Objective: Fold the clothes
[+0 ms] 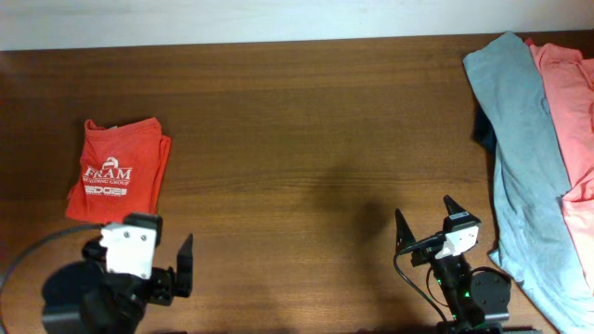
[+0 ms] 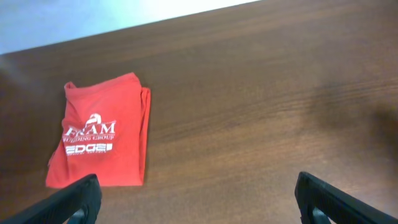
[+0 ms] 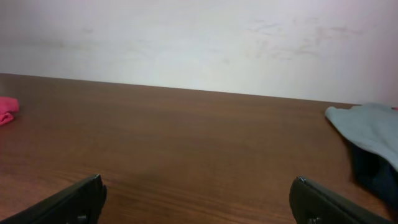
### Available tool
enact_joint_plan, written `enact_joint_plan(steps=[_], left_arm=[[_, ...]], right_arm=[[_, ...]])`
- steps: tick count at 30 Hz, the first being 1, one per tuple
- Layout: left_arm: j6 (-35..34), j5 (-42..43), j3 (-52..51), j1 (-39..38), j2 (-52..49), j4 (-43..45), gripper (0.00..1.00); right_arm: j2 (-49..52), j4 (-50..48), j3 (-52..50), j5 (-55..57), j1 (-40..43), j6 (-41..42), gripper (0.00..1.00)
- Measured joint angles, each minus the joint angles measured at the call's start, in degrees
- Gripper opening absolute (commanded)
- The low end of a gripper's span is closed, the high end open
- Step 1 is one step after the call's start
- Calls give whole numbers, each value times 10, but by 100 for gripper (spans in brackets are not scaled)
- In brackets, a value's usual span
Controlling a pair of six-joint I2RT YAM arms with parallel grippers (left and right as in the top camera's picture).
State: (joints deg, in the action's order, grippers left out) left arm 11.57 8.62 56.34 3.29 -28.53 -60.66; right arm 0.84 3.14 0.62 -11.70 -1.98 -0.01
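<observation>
An orange-red T-shirt [image 1: 118,170] lies folded into a small rectangle at the table's left, white logo print facing up; it also shows in the left wrist view [image 2: 102,132] and as a sliver at the left edge of the right wrist view [image 3: 6,109]. A grey T-shirt [image 1: 524,158] and a salmon-pink one [image 1: 574,111] lie spread and overlapping at the right edge. My left gripper [image 1: 158,255] is open and empty, just in front of the folded shirt. My right gripper [image 1: 427,223] is open and empty, left of the grey shirt [image 3: 367,127].
A dark garment [image 1: 483,130] peeks from under the grey shirt's left edge, also in the right wrist view [image 3: 373,168]. The brown wooden table [image 1: 306,139] ends at a pale wall along the back.
</observation>
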Motion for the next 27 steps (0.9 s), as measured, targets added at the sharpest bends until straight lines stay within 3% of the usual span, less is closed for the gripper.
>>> enact_joint_plan(steps=[16, 27], left_arm=[[0, -6, -324, -19, 226, 310, 99], [0, -6, -510, -19, 277, 653, 99]], right_arm=[[0, 0, 0, 0, 0, 0, 99], [0, 0, 0, 0, 0, 0, 99]])
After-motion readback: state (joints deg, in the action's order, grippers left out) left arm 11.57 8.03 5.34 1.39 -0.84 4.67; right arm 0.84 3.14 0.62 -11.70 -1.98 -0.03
